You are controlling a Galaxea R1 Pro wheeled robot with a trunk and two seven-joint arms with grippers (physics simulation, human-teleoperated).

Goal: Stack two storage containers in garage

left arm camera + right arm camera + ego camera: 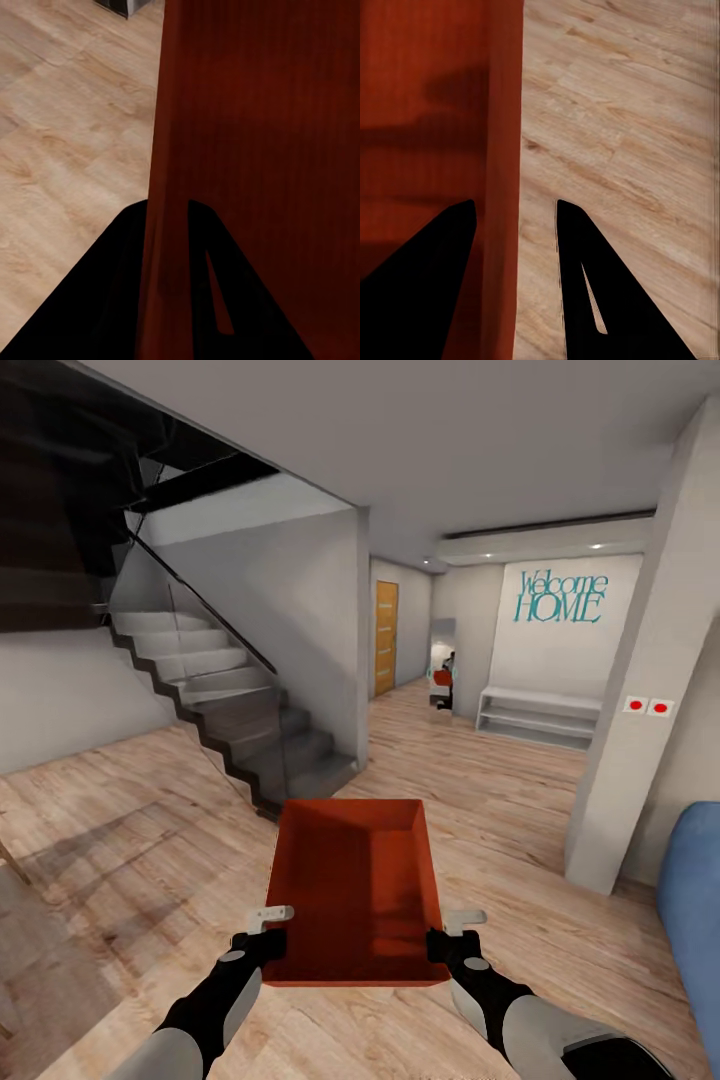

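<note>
One orange-red open-top storage container hangs level in front of me above the light wood plank floor. My left gripper is shut on its left wall near the close corner, and my right gripper is open around its right wall. In the left wrist view the dark fingers of the left gripper straddle the container wall. In the right wrist view the right gripper straddles the container rim. The bin is empty. The garage is out of view.
A dark staircase with a glass rail rises at the left. A white pillar and a blue sofa stand at the right. Ahead, a hallway leads to an orange wooden door, a mirror and a white bench shelf.
</note>
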